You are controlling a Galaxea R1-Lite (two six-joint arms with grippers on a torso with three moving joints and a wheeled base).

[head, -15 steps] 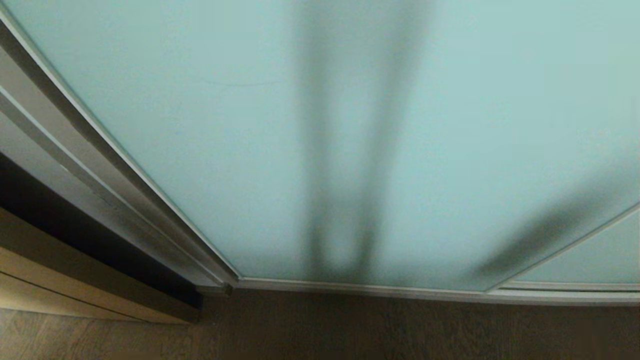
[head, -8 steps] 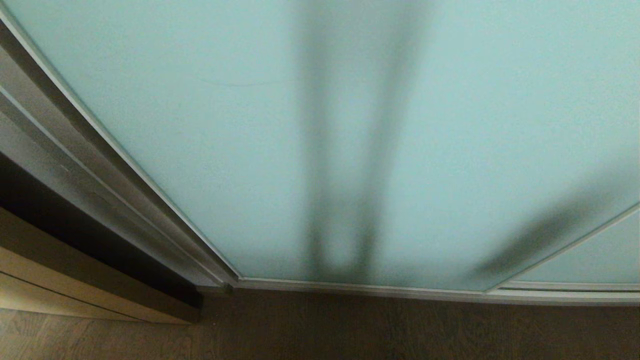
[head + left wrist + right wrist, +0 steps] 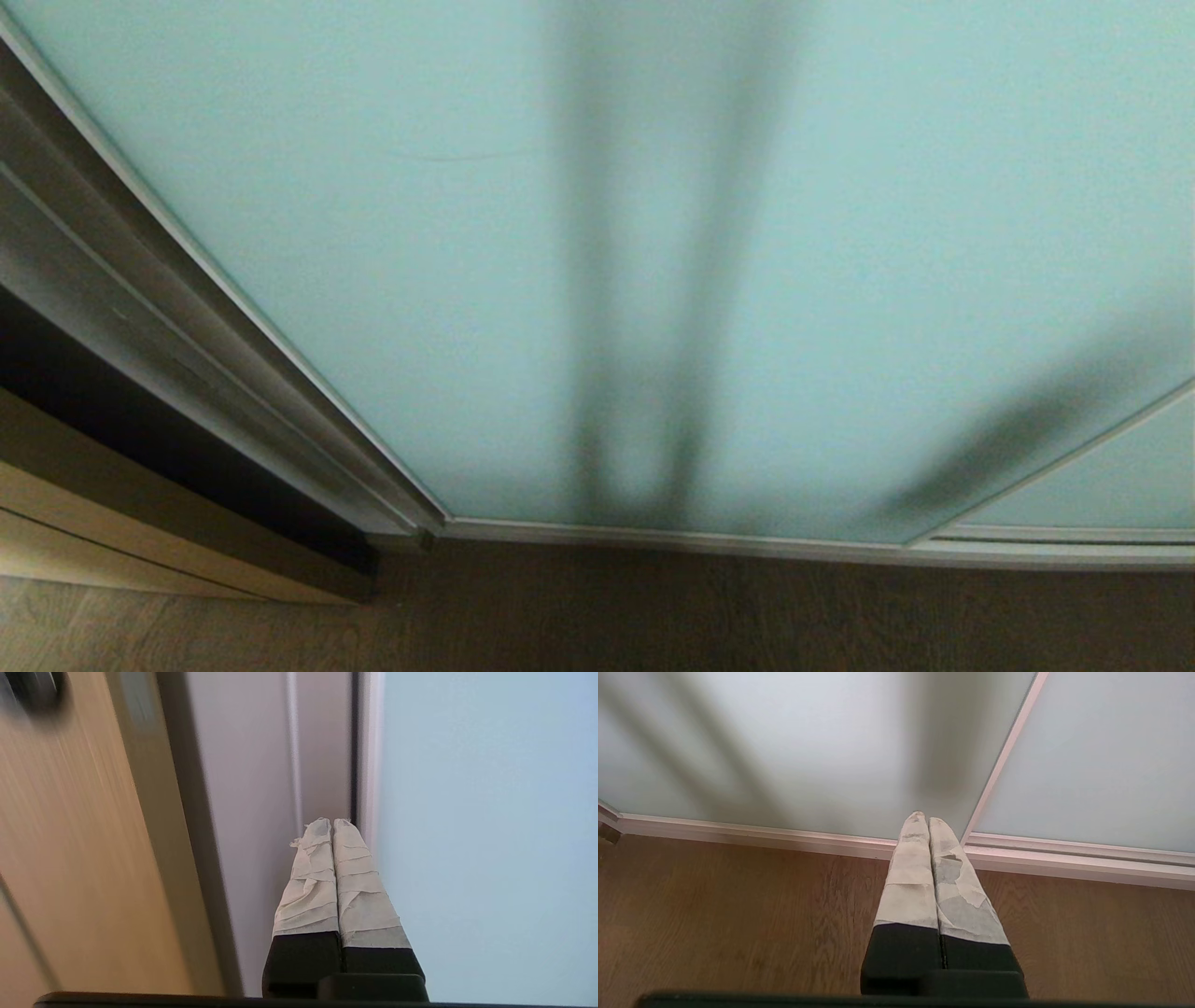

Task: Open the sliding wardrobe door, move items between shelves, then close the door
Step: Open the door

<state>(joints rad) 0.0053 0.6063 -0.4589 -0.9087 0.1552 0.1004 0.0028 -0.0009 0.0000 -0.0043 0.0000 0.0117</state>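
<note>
Fingertips of the left gripper [image 3: 331,823], pressed together, point beside the upright silver-framed edge of the frosted aqua-green glass sliding wardrobe door [image 3: 486,826]; the right gripper [image 3: 927,817], likewise closed, hangs farther along.

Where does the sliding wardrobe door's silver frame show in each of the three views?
Head view: sliding wardrobe door fills most of the picture; its silver frame runs along the bottom and up the left side.
Left wrist view: a vertical frame strip stands just beyond the left hand.
Right wrist view: the bottom rail meets the wooden floor.
Shared landmark: the frosted aqua glass.
</note>
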